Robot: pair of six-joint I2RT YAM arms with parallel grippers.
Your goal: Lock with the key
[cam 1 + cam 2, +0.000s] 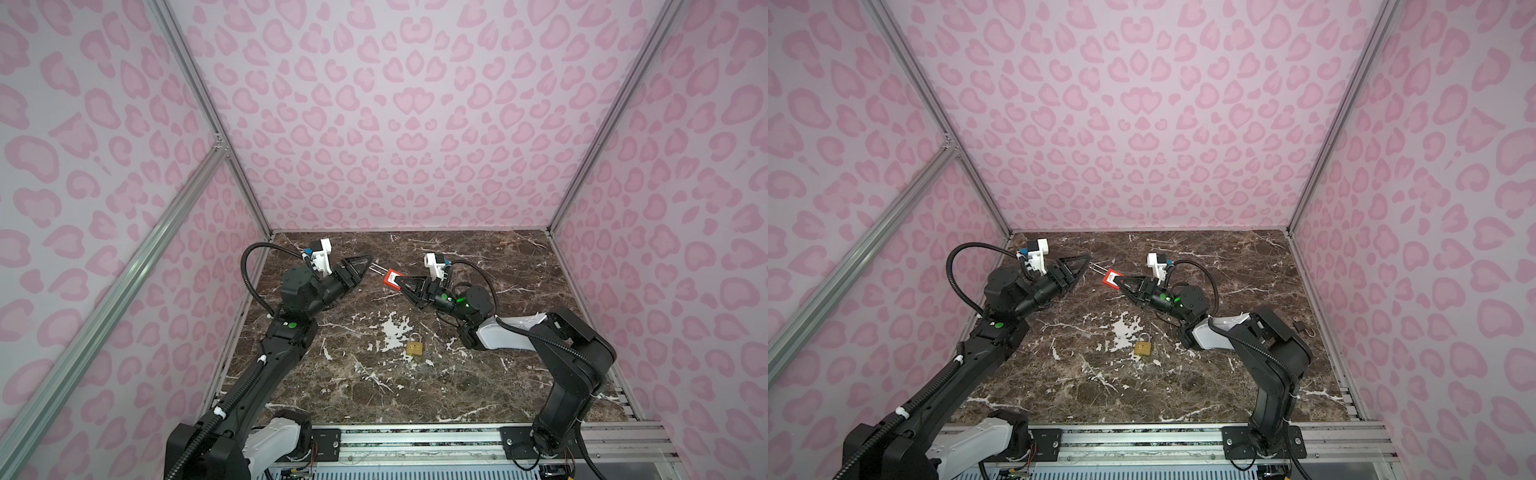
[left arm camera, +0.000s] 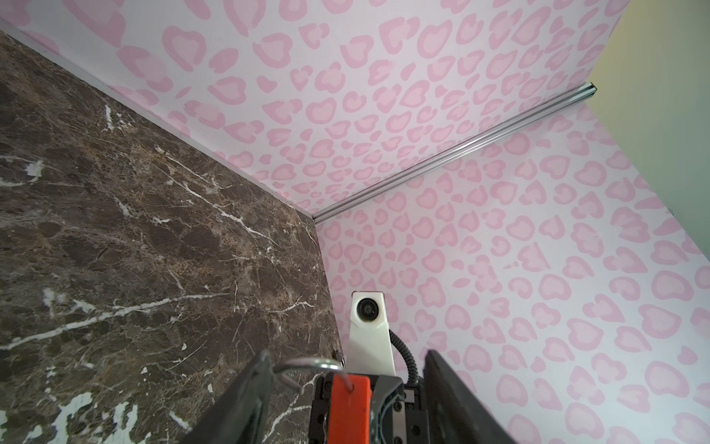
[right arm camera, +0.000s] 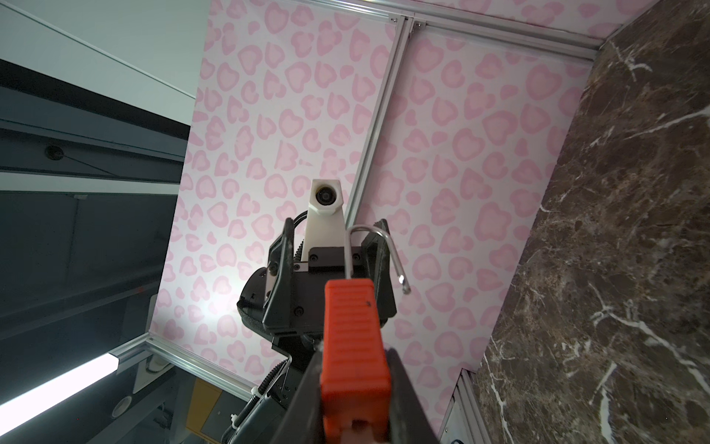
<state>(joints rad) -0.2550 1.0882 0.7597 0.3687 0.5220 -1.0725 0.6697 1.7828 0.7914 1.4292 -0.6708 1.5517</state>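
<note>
top view: one red padlock [image 1: 1111, 277], one brass padlock [image 1: 1143, 348], one dark padlock [image 1: 1298, 325].

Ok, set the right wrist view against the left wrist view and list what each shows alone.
Only the right wrist view: the left wrist camera; the left arm's jaws head-on, standing open either side of the shackle; a bright light strip beyond the cell.
Only the left wrist view: the right wrist camera; the shackle's bend close to one of the left arm's jaws.
Both: the red padlock in the right arm's shut jaws, its shackle, the marble table, the pink walls.
</note>
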